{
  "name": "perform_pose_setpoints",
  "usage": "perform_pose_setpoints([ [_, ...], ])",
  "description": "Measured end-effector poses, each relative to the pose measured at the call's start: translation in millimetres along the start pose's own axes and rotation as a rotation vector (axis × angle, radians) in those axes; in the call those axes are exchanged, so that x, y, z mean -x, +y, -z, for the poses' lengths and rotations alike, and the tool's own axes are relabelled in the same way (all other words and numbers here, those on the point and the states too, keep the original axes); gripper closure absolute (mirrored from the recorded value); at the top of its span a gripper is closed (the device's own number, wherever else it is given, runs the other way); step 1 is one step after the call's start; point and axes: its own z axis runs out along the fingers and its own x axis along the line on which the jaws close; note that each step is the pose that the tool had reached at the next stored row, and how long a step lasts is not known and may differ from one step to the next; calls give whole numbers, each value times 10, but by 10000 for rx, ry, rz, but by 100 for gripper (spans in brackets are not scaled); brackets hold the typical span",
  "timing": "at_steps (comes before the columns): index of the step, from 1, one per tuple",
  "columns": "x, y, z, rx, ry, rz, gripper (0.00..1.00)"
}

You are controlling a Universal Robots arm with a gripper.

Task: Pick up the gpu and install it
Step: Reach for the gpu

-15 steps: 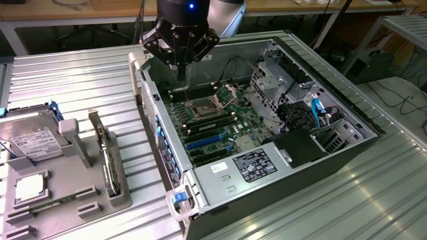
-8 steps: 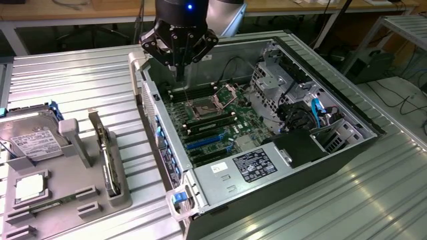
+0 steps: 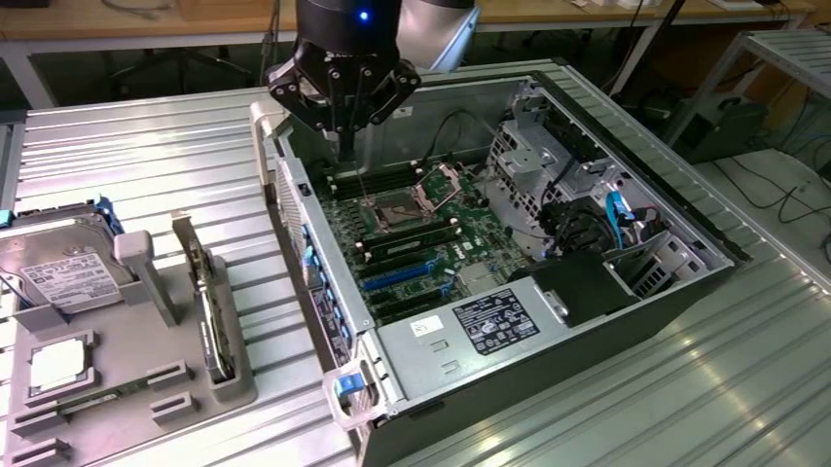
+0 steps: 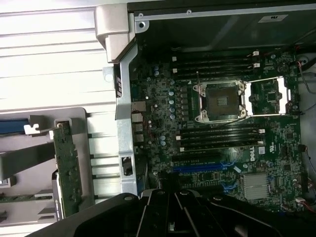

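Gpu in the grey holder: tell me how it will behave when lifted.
The gpu stands on its thin edge in a slot of the holder, so it would probably tip once freed. It looks like a flat rigid board, likely stiff, not floppy. The wrist view shows bare green circuitry on it, so it is probably fragile under a squeeze.

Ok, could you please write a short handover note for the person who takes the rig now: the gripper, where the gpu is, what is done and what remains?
Gripper: shut, holding nothing, hovering above the motherboard of the open computer case.
Gpu: stands on edge in the gray holder, on the exterior view's left of the case, near the hard drive. The gripper is not touching it.
Done: no step shows as finished.
Left: the gpu is not yet picked up and not yet installed.
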Motion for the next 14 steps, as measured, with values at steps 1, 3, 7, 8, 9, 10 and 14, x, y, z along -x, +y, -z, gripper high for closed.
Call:
perform_pose_setpoints([
  [1, -5, -2, 0, 0, 2, -1, 89],
  [3, -12, -4, 0, -1, 6, 0, 89],
  [7, -34, -13, 0, -1, 11, -1, 89],
  [8, -42, -17, 1, -1, 11, -1, 89],
  [9, -53, -21, 1, -2, 11, -1, 89],
  [10, -63, -24, 1, -1, 11, -1, 89],
  [14, -103, -41, 3, -1, 11, 1, 89],
])
